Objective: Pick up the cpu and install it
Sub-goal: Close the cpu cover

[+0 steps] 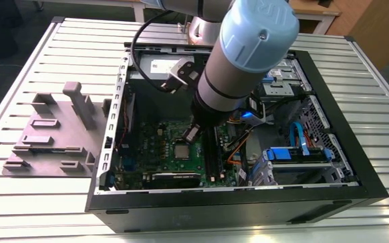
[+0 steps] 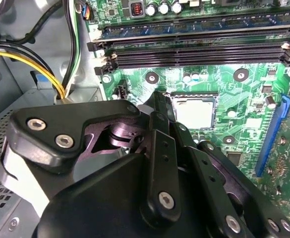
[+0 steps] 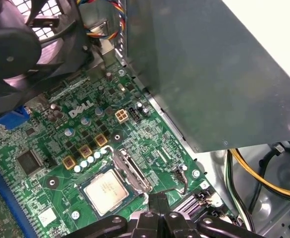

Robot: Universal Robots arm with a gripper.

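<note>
Partly tool-hidden (image 2: 157,106), the cpu (image 2: 194,112).

From the exterior view, arm (image 1: 238,71) hides the board strip right behind the gripper tips. cpu (image 1: 180,151) is tiny there, seating unreadable. Second wrist view: gripper (image 2: 157,101) linkage covers the near side of the motherboard (image 2: 244,94) and the cpu (image 2: 194,111) edge closest to it; glare washes out the chip top. First wrist view: gripper (image 3: 157,198) cut by frame edge, finger gap can't be judged; grey metal box (image 3: 209,74) masks everything beyond it.
</note>
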